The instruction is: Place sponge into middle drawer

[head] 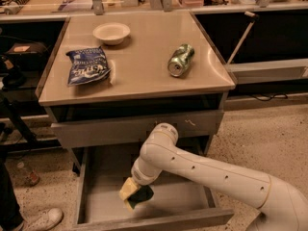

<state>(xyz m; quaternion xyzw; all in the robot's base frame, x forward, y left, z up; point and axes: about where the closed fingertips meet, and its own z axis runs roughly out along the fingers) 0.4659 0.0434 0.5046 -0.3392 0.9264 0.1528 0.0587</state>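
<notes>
Gripped at a tilt by the closed gripper (140, 193), low over the floor of the open drawer (192, 198), the sponge (128, 188) could be landed on its edge and tumbled toward the low front wall if released now.

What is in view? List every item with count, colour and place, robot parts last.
table: one, beige top, centre.
bowl: one, cream, back left on the table.
chip bag: one, blue, left on the table.
can: one, green, on its side, right on the table.
upper drawer front: one, grey, under the table top.
middle drawer: one, grey, pulled open, bottom.
sponge: one, yellow and dark green, tilted inside the middle drawer.
shoe: one, white, floor, lower left.
arm: one, white, reaching in from lower right.
pincer: one, at the arm's tip, at the sponge.
</notes>
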